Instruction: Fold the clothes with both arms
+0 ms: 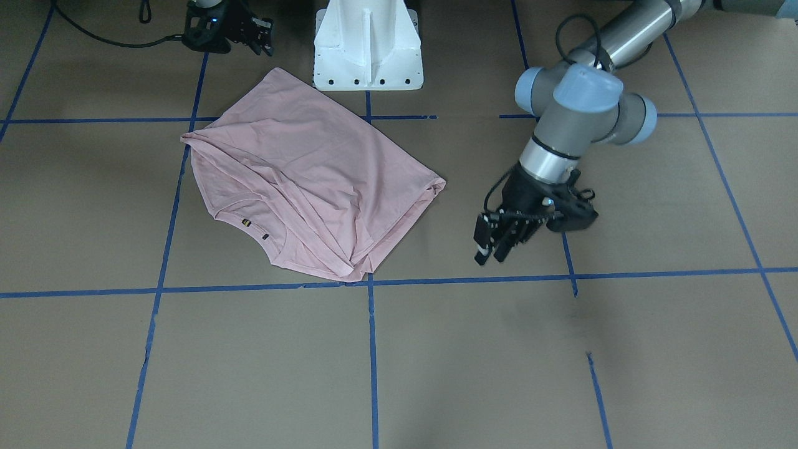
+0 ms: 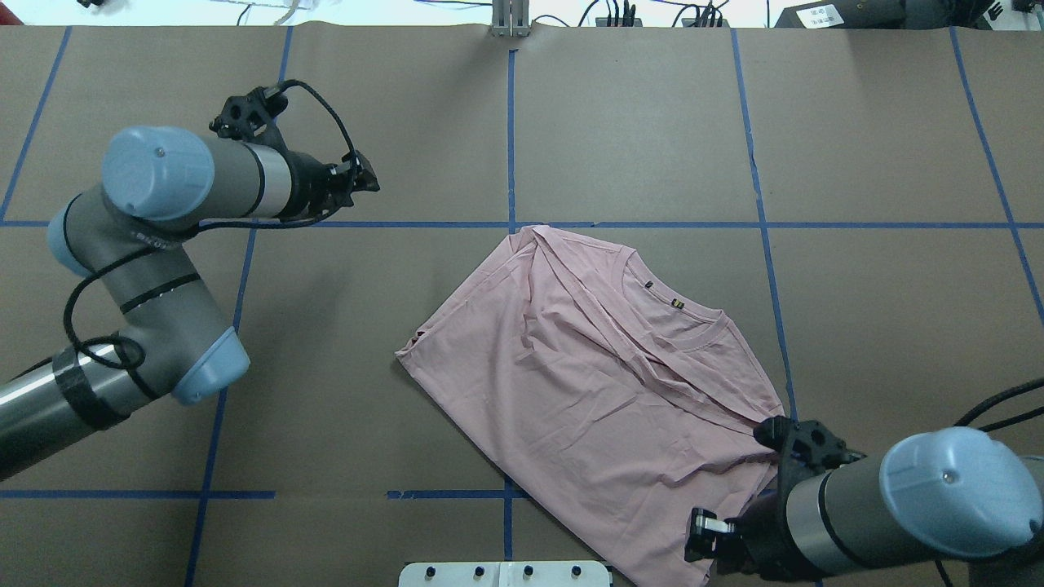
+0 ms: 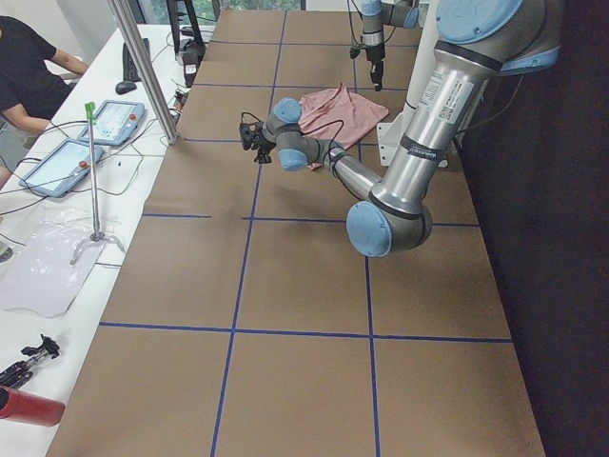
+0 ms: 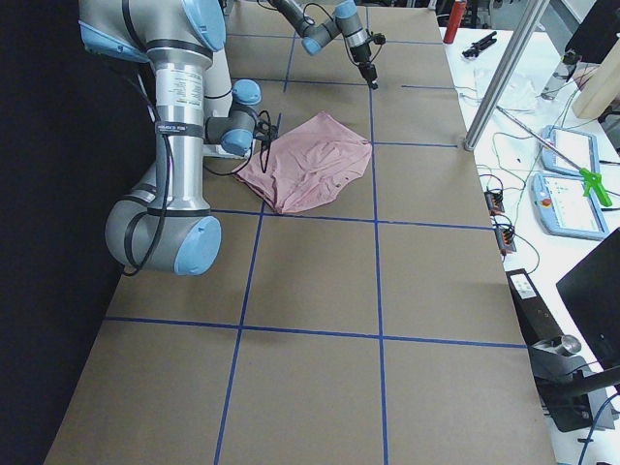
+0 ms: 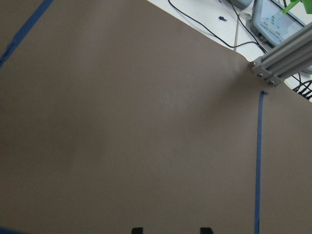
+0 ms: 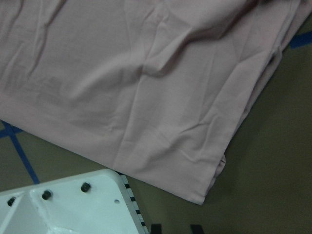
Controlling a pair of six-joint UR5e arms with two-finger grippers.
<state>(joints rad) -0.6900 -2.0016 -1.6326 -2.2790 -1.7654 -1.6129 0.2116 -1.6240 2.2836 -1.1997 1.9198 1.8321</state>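
Pale pink short-sleeved T-shirt [image 2: 587,391] lies flat on the brown paper-covered tabletop [image 2: 636,122]. It sits just in front of the white pedestal base [image 1: 368,56], shifted toward the robot's right. The cloth looks doubled over on itself, with layered edges and diagonal creases. The round collar [image 2: 685,322], carrying two small dark tags, sits along the far-right long edge. No print shows on the upward face.

Long axis: diagonal, running from the far side near the table's middle back toward the right arm's corner beside the pedestal.

Black two-finger right pincer [image 1: 255,37]: hangs over the near hem end. Its wrist view looks straight down on the hem corner with the pedestal beside it. The tips are apart with nothing between them. I cannot tell whether they touch the cloth; they probably do not.

Black two-finger left pincer [image 1: 499,240]: over bare paper, well apart from the shirt. Its wrist view shows paper, a blue tape line [image 5: 257,161] and a metal post. The tips are wide apart and empty. From here the shirt lies to the robot's right and somewhat closer to the base.

Judgement: the right arm is the nearer one and already sits at one end of the long axis. The left arm must cross open paper to the far-left short edge. Only then can both ends be gripped for a fold across that axis.
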